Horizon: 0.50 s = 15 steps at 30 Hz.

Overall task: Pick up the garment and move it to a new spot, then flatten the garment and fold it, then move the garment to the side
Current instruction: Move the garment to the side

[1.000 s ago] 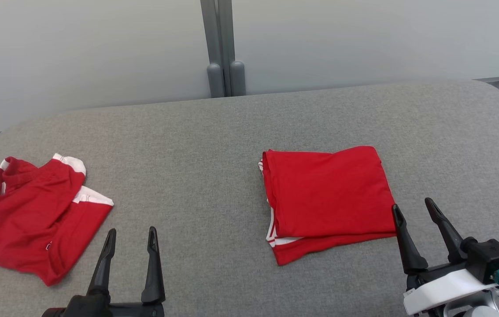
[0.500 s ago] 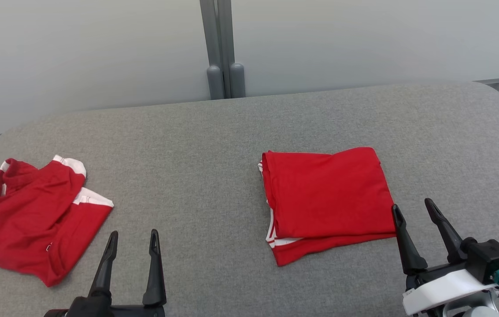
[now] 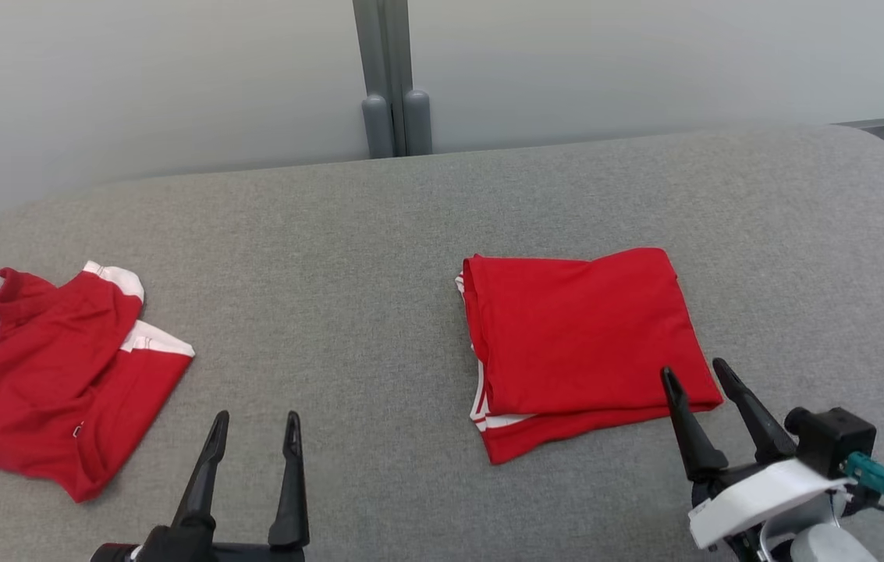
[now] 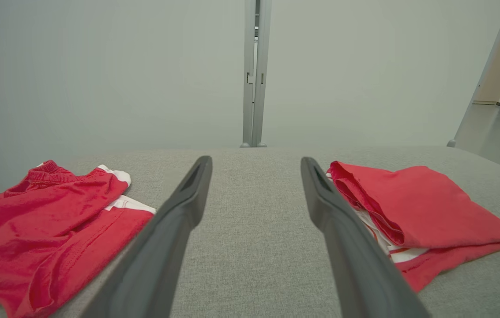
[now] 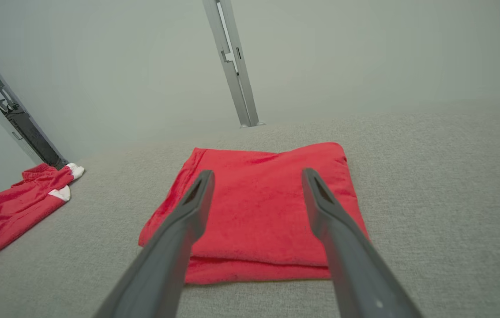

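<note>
A folded red garment [image 3: 582, 336] with white trim lies flat on the grey table [image 3: 348, 257], right of centre. It also appears in the left wrist view [image 4: 413, 207] and the right wrist view [image 5: 263, 207]. My right gripper [image 3: 694, 368] is open, its fingertips over the garment's near right corner, nothing between them; in its wrist view [image 5: 257, 172] the fingers frame the garment's near edge. My left gripper [image 3: 257, 415] stands open over bare table, left of the garment; its wrist view [image 4: 256, 160] shows only table between the fingers.
A second, crumpled red garment [image 3: 44, 375] with white cuffs lies at the table's left edge, also seen in the wrist views [image 4: 51, 225] [image 5: 20, 203]. A pale wall with a grey post [image 3: 387, 78] stands behind the table's far edge.
The camera has shifted a little. My right gripper has moved left, so its tips now overlap the folded garment's near right corner. My left gripper has edged right. Both stay open.
</note>
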Motion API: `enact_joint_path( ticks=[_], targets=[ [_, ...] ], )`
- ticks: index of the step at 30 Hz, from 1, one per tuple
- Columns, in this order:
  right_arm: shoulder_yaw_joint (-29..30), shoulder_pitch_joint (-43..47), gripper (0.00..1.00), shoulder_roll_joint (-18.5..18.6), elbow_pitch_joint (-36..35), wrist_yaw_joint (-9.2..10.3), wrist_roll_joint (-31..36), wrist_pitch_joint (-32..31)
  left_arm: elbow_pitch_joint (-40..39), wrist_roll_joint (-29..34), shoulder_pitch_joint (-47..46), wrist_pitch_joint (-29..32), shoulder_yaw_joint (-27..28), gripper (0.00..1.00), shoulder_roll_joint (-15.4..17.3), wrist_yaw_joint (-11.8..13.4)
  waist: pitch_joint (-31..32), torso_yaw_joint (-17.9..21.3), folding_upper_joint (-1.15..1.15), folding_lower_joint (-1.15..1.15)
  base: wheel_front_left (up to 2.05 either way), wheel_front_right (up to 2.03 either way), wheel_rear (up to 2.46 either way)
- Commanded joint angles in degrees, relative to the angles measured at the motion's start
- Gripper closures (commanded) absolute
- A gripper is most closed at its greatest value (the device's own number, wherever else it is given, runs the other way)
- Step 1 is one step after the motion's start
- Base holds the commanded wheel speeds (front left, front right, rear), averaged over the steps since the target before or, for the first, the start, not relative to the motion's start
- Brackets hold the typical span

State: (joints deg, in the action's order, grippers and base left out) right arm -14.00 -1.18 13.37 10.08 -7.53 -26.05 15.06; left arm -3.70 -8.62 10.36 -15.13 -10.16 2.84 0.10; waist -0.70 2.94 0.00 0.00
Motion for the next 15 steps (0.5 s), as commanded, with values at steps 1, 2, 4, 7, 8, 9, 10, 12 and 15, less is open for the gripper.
enact_joint_path(
  ticks=[1,2,4,7,8,9,10,12,15],
  targets=[
    [-0.73,-2.12,0.00,1.14,1.12,0.09,-2.02,0.15,-0.07,0.51,-0.75,0.00,-0.34,0.00,0.10,-0.24,-1.43,-0.22,0.00,0.00,0.00,0.00,0.00],
    [-1.68,-3.36,0.00,1.80,2.84,0.09,-4.78,0.14,-0.18,0.63,-1.28,0.00,-0.70,0.00,0.10,-0.37,-2.30,-0.41,0.00,0.00,0.00,0.00,0.00],
    [-3.89,-6.45,0.00,3.84,5.27,0.07,-10.18,0.15,-0.29,0.79,-2.09,0.00,-1.32,0.00,0.11,-0.45,-3.77,-0.78,0.00,0.00,0.00,0.00,0.00],
    [-6.77,-10.58,0.00,7.62,8.32,0.08,-19.30,-0.84,-0.52,0.91,-3.37,0.00,-2.20,0.00,0.11,-0.36,-6.06,-1.56,0.00,0.00,0.00,0.00,0.00],
    [-7.66,-12.08,0.00,9.09,8.75,0.06,-22.78,-1.83,-0.70,0.95,-3.96,0.00,-2.43,0.00,0.11,-0.27,-7.02,-1.86,0.00,0.00,0.00,0.00,0.00],
    [-8.19,-13.27,0.00,10.47,8.93,0.06,-25.52,-2.63,-0.80,0.93,-4.38,0.00,-2.62,0.00,0.11,-0.18,-7.76,-2.09,0.00,0.00,0.00,0.00,0.00],
    [-8.75,-14.45,0.00,12.01,8.85,0.05,-28.94,-3.63,-0.84,0.96,-4.82,0.00,-2.95,0.00,0.11,-0.16,-8.69,-2.38,0.00,0.00,0.00,0.00,0.00],
    [-9.67,-16.19,0.00,14.99,8.38,0.05,-35.26,-5.90,-0.82,1.29,-5.77,0.00,-3.52,0.00,0.11,-0.35,-10.21,-2.86,0.00,0.00,0.00,0.00,0.00],
    [-10.43,-18.44,0.00,19.03,7.62,0.05,-43.53,-9.97,-0.81,1.53,-7.02,0.00,-4.11,0.00,0.11,-0.31,-12.23,-3.20,0.00,0.00,0.00,0.00,0.00]
  ],
)
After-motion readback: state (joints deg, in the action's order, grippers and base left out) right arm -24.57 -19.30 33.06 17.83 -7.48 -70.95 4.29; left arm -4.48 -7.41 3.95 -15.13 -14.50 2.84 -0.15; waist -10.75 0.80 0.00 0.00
